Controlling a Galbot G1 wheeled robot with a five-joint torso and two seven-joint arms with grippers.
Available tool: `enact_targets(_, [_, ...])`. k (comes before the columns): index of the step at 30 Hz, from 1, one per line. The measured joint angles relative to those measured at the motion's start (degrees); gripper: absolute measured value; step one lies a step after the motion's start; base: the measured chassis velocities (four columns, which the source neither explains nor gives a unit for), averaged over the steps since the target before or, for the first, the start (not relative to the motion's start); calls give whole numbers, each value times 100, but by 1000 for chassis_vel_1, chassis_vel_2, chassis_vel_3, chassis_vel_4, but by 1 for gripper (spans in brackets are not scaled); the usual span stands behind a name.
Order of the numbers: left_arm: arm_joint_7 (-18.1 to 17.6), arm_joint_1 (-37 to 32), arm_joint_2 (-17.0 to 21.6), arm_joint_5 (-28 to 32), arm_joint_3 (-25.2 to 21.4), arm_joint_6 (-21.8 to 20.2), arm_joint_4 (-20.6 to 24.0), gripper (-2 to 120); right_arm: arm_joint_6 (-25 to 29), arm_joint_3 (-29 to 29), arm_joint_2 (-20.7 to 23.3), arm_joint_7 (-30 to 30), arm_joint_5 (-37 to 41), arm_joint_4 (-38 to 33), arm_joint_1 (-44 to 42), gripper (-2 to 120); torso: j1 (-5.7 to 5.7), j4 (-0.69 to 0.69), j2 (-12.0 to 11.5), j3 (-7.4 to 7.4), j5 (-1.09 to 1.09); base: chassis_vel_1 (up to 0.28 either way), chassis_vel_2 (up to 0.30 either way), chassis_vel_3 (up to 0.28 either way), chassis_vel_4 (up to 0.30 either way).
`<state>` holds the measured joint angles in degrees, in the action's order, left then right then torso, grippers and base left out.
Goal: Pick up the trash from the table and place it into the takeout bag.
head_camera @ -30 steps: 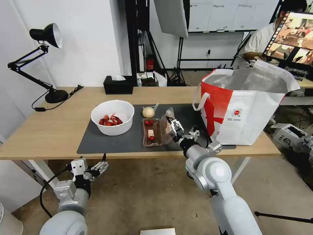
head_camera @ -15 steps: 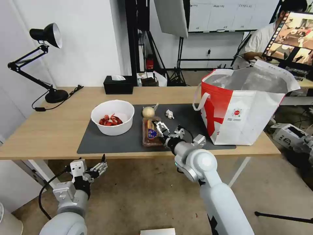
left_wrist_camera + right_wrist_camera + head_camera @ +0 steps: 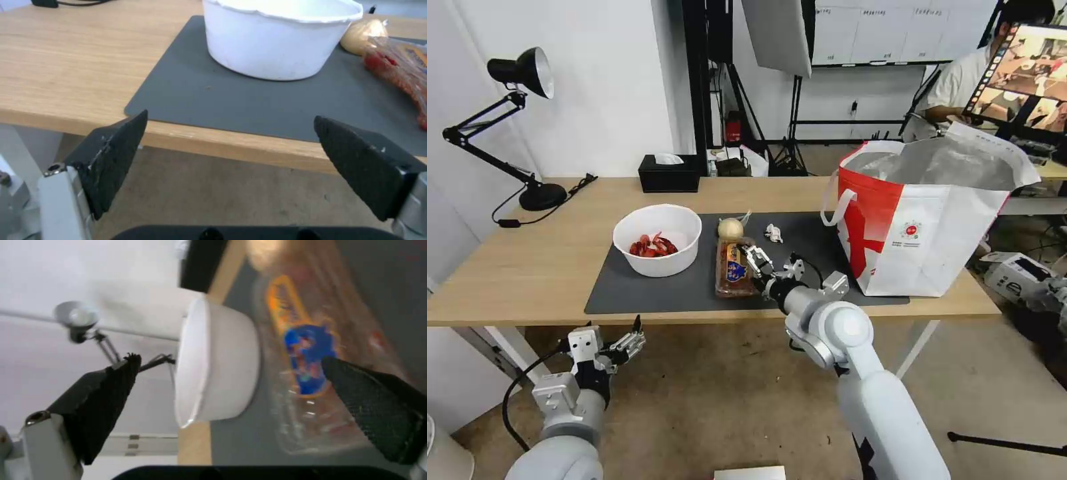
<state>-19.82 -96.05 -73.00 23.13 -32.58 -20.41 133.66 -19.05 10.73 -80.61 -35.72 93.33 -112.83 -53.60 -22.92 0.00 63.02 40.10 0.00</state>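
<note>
Wood counter with grey mat, right tool released over plastic tray, left tool released below counter edge.

White bowl, shellfish scraps inside

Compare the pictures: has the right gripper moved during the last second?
Yes. The right gripper has shifted left, away from the takeout bag and toward the white bowl, now over the clear tray.

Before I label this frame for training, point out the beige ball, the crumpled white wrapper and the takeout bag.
beige ball (image 3: 730,229), head view, on its rounded top.
crumpled white wrapper (image 3: 773,233), head view, on its middle.
takeout bag (image 3: 934,240), head view, on its white front wall.
</note>
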Motion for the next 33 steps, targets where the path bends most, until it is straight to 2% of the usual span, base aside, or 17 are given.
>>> enact_targets(3, [-3,-32,-1,0,-25,0,33,100,-210,-58,279,380,-308,-90,191,100,1,0,0,0,1,0,0,0,0])
enact_targets(6, [-2,-50,10,0,-55,4,63,100,-580,-343,801,1174,-1413,31,710,100,1,0,1,0,1,0,0,0,0])
enact_targets(7, [-2,-50,10,0,-55,4,63,100,-580,-343,801,1174,-1413,31,710,100,1,0,1,0,1,0,0,0,0])
enact_targets(8, [-1,-50,18,0,-58,42,64,100,-537,-604,1050,1680,-2222,207,1043,100,0,0,1,0,0,0,0,0,0])
enact_targets(10, [30,-46,53,3,-55,132,65,100,-335,-1035,1364,2441,-3224,534,1531,100,0,1,0,0,1,0,0,0,0])
enact_targets(11, [30,-46,53,3,-55,132,65,100,-335,-1035,1364,2441,-3224,534,1531,100,0,1,0,0,1,0,0,0,0])
enact_targets(14, [97,-38,107,33,-53,202,73,100,38,-1633,1639,3114,-4281,1070,2119,99,0,0,1,0,-1,0,0,0,0])
enact_targets(15, [97,-38,107,33,-53,202,73,100,38,-1633,1639,3114,-4281,1070,2119,99,0,0,1,0,-1,0,0,0,0])
enact_targets(17, [119,-37,124,43,-57,227,79,100,281,-2085,1724,3370,-5012,1535,2473,99,0,0,0,1,0,0,0,0,0])
enact_targets(23, [126,-39,123,43,-62,248,79,100,331,-2492,1663,3434,-5441,2107,2746,96,0,0,0,1,0,0,0,0,0])
enact_targets(26, [250,-42,151,85,-75,349,78,100,330,-2612,1578,3838,-5486,2545,2897,82,0,1,0,1,0,0,0,0,0])
enact_targets(27, [250,-42,151,85,-75,349,78,100,330,-2612,1578,3838,-5486,2545,2897,82,0,1,0,1,0,0,0,0,0])
enact_targets(29, [405,-43,170,167,-80,421,71,100,464,-2666,1555,4378,-5416,2881,3002,71,0,1,0,1,0,0,0,0,0])
enact_targets(30, [405,-43,170,167,-80,421,71,100,464,-2666,1555,4378,-5416,2881,3002,71,0,1,0,1,0,0,0,0,0])
enact_targets(33, [516,-13,190,227,-68,435,50,100,620,-2724,1552,4943,-5398,3285,3114,58,0,0,0,1,0,0,0,0,0])
